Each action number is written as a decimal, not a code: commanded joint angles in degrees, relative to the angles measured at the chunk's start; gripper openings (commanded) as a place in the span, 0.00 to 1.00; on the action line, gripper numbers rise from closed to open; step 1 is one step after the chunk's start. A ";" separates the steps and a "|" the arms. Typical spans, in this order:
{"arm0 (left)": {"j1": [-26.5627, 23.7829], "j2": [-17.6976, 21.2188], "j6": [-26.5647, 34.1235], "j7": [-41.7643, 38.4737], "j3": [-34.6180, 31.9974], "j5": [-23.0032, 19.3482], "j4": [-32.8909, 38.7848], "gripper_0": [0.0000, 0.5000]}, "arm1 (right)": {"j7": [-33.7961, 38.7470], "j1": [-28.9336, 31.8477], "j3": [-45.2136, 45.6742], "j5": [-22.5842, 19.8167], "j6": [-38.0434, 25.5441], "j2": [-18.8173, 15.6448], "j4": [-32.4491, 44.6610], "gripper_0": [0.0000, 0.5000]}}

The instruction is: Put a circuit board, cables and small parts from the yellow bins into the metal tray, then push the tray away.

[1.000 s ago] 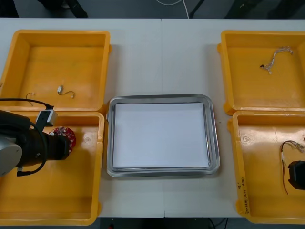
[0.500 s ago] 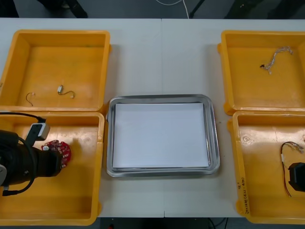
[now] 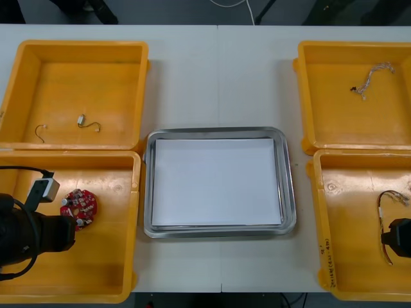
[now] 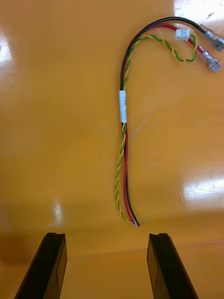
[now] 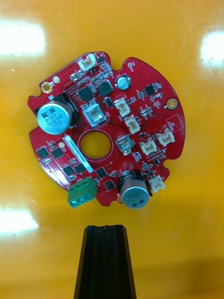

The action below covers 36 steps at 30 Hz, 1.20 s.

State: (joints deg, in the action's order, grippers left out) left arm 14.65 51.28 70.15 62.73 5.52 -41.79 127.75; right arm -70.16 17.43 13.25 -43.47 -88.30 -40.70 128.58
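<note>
A round red circuit board (image 3: 78, 206) lies flat on the floor of the near left yellow bin (image 3: 96, 276). My left gripper (image 5: 105, 230) sits just short of the circuit board (image 5: 105, 149), its fingers pressed together with nothing between them. In the near right yellow bin (image 3: 347, 256), my right gripper (image 4: 108, 240) stands open just short of the loose end of a black, red and yellow cable (image 4: 123, 117). That cable (image 3: 384, 204) lies on the bin floor. The metal tray (image 3: 288, 186), white inside, sits between the bins.
The far left bin (image 3: 26, 64) holds small metal parts (image 3: 87, 123) on thin wires. A twisted blue and white cable (image 3: 372, 78) lies in the far right bin (image 3: 308, 96). The left arm (image 3: 32, 240) fills the near left corner.
The left arm has drawn back toward the table's front edge and its fingers have closed. The board has shifted slightly the same way and now lies uncovered. The right gripper has opened.
</note>
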 commanded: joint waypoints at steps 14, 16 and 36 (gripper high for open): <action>0.73 2.16 11.42 9.07 -13.43 -10.33 6.98 0.00 | 2.74 -14.26 6.00 -0.74 -14.54 -2.54 -0.87 1.00; 0.03 2.07 12.73 9.42 -15.19 -11.82 7.07 0.00 | 2.66 -16.37 6.00 -0.83 -14.71 -2.63 -2.63 1.00; -9.20 0.40 26.09 11.36 -22.66 -12.70 6.81 0.00 | -1.21 -27.10 3.10 -1.36 -9.00 -4.65 -18.36 1.00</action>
State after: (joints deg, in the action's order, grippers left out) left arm 8.55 51.34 94.11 67.21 -14.57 -53.93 132.99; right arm -69.73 -7.04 17.56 -44.38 -99.29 -42.56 111.87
